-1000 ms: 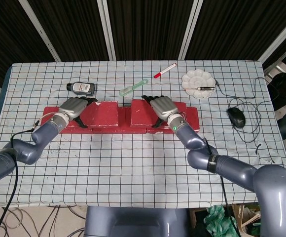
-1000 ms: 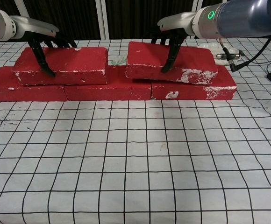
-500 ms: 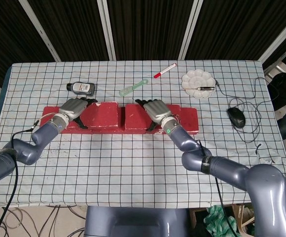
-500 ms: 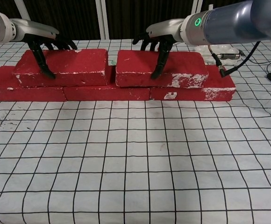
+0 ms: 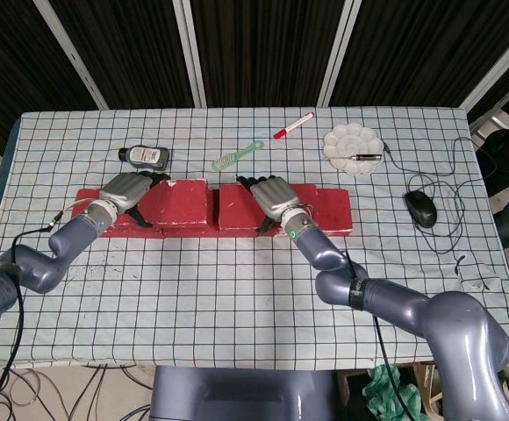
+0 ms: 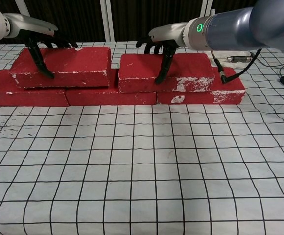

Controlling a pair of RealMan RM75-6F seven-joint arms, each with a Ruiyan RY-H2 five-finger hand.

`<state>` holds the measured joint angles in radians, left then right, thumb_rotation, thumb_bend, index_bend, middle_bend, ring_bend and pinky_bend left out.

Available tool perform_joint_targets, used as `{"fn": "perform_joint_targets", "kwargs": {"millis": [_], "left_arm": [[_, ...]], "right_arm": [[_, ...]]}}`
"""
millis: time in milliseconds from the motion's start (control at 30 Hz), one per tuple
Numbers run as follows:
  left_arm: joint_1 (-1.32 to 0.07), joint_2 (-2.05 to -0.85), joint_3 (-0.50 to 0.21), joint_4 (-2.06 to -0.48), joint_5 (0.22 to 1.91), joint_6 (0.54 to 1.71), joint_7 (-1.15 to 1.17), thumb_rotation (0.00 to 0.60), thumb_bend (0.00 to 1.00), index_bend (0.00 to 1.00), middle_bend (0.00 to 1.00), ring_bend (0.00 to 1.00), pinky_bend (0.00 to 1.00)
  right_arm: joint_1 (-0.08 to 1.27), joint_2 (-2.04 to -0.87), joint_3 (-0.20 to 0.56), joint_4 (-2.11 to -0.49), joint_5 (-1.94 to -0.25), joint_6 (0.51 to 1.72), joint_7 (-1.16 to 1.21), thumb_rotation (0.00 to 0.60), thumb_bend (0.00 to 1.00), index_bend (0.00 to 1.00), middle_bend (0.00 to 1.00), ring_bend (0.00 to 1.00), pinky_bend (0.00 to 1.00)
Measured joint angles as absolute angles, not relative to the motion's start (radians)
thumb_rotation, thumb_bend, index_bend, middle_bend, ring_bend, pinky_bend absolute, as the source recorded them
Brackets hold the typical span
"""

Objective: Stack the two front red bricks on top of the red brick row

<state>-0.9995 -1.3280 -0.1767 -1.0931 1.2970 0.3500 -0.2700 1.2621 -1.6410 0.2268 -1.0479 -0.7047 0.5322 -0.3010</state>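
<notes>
A row of red bricks [image 6: 110, 95] [image 5: 329, 212] lies across the middle of the table. Two more red bricks sit on top of it. My left hand [image 5: 125, 193] [image 6: 34, 41] grips the left upper brick [image 6: 66, 66] [image 5: 177, 202] at its left end, fingers over the top and one down the front face. My right hand [image 5: 272, 200] [image 6: 161, 46] grips the right upper brick [image 6: 181, 71] [image 5: 235, 203] the same way. A narrow gap separates the two upper bricks.
Behind the bricks lie a small dark bottle [image 5: 145, 156], a green brush [image 5: 235, 156], a red marker [image 5: 293, 125] and a white paint palette [image 5: 353, 147]. A black mouse [image 5: 420, 208] with its cable sits at the right. The checked cloth [image 6: 142, 166] covers the table.
My right hand has slid its brick leftward along the row until it lies flat close to the left upper brick. My left hand and its brick shifted slightly left.
</notes>
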Motion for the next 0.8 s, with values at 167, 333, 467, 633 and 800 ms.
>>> {"fn": "perform_joint_targets", "kwargs": {"millis": [167,333,467,633,800], "left_arm": [[-1.002,-1.324,-0.173,-1.096,1.31,0.345,-0.289,0.6,0.24,0.14,0.19,0.09,0.18],[-1.005,-1.323,-0.17,-1.095,1.323,0.344,-0.308,0.6,0.23,0.14,0.19,0.09,0.18],[-1.01,-1.325,-0.167,-1.094,1.332,0.341,-0.318,0.6,0.21,0.14,0.19,0.09,0.18],[-1.02,-1.332,-0.169,-1.084,1.331,0.334,-0.329,0.6,0.21,0.14,0.19,0.09,0.18],[-1.038,-1.339,-0.176,-1.076,1.319,0.304,-0.346,0.6,0.19,0.14,0.18,0.09,0.18]], "right_arm": [[1.265,-1.643,0.226,-1.048,-0.697,0.541,-0.304,0.6,0.1,0.06,0.17,0.21,0.24],[1.27,-1.64,0.227,-1.058,-0.693,0.545,-0.306,0.6,0.1,0.06,0.17,0.21,0.24],[1.272,-1.64,0.226,-1.062,-0.688,0.547,-0.307,0.6,0.1,0.06,0.17,0.21,0.24],[1.272,-1.637,0.226,-1.068,-0.684,0.553,-0.308,0.6,0.1,0.06,0.17,0.21,0.23],[1.272,-1.635,0.221,-1.07,-0.677,0.555,-0.313,0.6,0.1,0.06,0.17,0.21,0.24]]}}
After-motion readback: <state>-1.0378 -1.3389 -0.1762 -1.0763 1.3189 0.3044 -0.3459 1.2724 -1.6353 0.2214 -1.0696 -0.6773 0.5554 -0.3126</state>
